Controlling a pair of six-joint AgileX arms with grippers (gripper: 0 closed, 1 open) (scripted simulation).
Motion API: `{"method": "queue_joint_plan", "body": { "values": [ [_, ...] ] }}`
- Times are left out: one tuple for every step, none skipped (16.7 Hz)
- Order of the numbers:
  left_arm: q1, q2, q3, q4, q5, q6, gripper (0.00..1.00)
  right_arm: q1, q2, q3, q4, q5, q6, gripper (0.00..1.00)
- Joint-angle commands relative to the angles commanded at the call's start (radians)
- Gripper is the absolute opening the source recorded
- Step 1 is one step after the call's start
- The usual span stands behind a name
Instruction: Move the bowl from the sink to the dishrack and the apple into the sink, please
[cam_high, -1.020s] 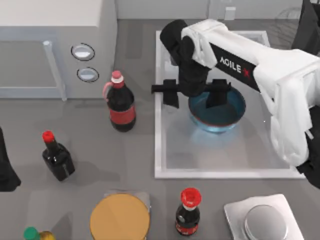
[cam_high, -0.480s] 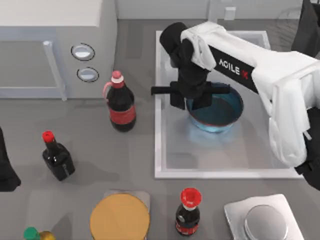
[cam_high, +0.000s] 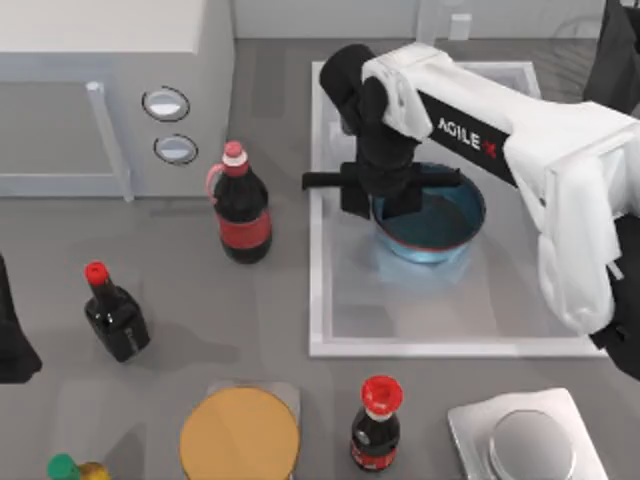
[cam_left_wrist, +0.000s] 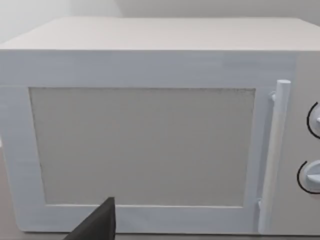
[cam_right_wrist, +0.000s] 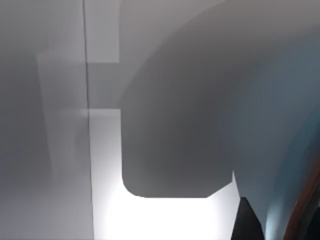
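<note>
Top view, right claw: our right arm reaches in from the right side, and its black claw sits down over the bowl's left rim, one finger outside the rim, one inside, drawn narrow on it.
Bowl: a deep, translucent blue bowl with a thin red rim, sitting in the upper middle of the sink, with the claw on its left edge.
Sink: a large white rectangular basin with a raised rim, on the right half of the table.
Right wrist view: we see a blurred close view of the pale sink floor, with a curve of the bowl's blue wall and red rim at one edge.
Left arm: ours is parked at the far left edge of the table; whether its claw is wide or narrow we cannot tell.
Left wrist view: this camera faces the white microwave, door closed, handle and two dials along one side.
Nearby on the table: a cola bottle just left of the sink, a small dark bottle with a red cap further left, another cola bottle at the front, an orange-yellow disc beside it, and a square white plate with a grey disc at the front right.
</note>
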Motion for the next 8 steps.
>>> {"method": "queue_joint_plan", "body": {
  "values": [
    [0.0, 0.0, 0.0, 0.0, 0.0, 0.0, 1.0, 0.0, 0.0, 0.0, 0.0, 0.0, 0.0, 0.0],
    [0.0, 0.0, 0.0, 0.0, 0.0, 0.0, 1.0, -0.003, -0.008, -0.004, 0.0, 0.001, 0.0, 0.0],
    [0.0, 0.0, 0.0, 0.0, 0.0, 0.0, 1.0, -0.003, -0.009, -0.004, 0.0, 0.001, 0.001, 0.0],
    [0.0, 0.0, 0.0, 0.0, 0.0, 0.0, 1.0, -0.001, -0.02, -0.01, -0.006, 0.002, 0.006, 0.0],
    [0.0, 0.0, 0.0, 0.0, 0.0, 0.0, 1.0, 0.003, -0.041, -0.021, -0.018, 0.005, 0.015, 0.0],
    [0.0, 0.0, 0.0, 0.0, 0.0, 0.0, 1.0, 0.009, -0.072, -0.037, -0.034, 0.008, 0.028, 0.0],
    [0.0, 0.0, 0.0, 0.0, 0.0, 0.0, 1.0, 0.017, -0.11, -0.057, -0.054, 0.012, 0.045, 0.0],
    [0.0, 0.0, 0.0, 0.0, 0.0, 0.0, 1.0, 0.028, -0.155, -0.081, -0.078, 0.017, 0.065, 0.0]
  ]
}}
